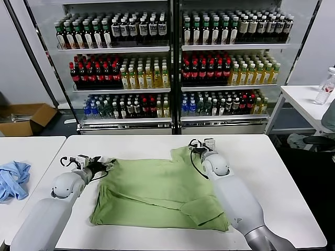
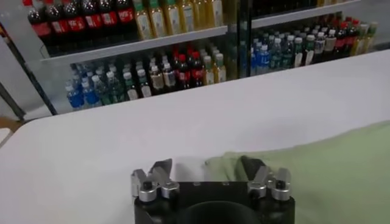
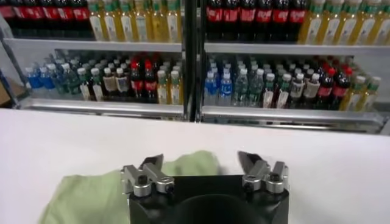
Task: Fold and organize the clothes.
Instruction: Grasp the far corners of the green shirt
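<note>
- The light green shirt (image 1: 157, 191) is seen spread on the white worktop (image 1: 261, 157), in the lower centre of the head view, partly folded, with a doubled flap at its lower right.
- The left gripper (image 1: 107, 166) is placed at the shirt's upper-left corner; in its wrist view the jaws stand apart, with green cloth lying between them.
- The right gripper (image 1: 201, 149) is set at the upper-right corner, jaws likewise parted over a raised tip of fabric.
- No firm pinch is shown, so the step is judged to be grasping both far corners.
- Next, both jaws would need closing on cloth before the edge is lifted and drawn toward the near hem.
- A light blue garment (image 1: 13, 180) lies at far left.
</note>
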You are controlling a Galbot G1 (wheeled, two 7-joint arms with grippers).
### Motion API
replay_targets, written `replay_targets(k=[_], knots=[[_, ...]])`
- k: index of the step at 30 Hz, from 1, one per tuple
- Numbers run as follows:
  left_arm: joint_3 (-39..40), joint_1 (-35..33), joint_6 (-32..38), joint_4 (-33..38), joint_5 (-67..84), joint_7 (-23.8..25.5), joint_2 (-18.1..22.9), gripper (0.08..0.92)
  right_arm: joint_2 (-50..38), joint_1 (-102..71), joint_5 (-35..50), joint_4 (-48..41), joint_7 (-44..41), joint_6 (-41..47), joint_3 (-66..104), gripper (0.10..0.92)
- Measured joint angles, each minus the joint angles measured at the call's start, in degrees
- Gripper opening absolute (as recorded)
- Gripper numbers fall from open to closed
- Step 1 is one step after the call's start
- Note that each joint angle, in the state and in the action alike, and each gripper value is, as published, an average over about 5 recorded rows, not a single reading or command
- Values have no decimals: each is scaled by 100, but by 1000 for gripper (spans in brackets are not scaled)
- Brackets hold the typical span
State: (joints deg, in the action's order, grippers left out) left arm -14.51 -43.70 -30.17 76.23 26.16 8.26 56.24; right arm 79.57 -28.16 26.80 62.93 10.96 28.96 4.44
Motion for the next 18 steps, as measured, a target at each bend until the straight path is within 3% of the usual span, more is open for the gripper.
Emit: replay_targets(k=[18], knots=[[-148, -175, 114, 63, 30, 128, 55, 115, -26, -78, 70, 107, -71, -221, 37, 117]])
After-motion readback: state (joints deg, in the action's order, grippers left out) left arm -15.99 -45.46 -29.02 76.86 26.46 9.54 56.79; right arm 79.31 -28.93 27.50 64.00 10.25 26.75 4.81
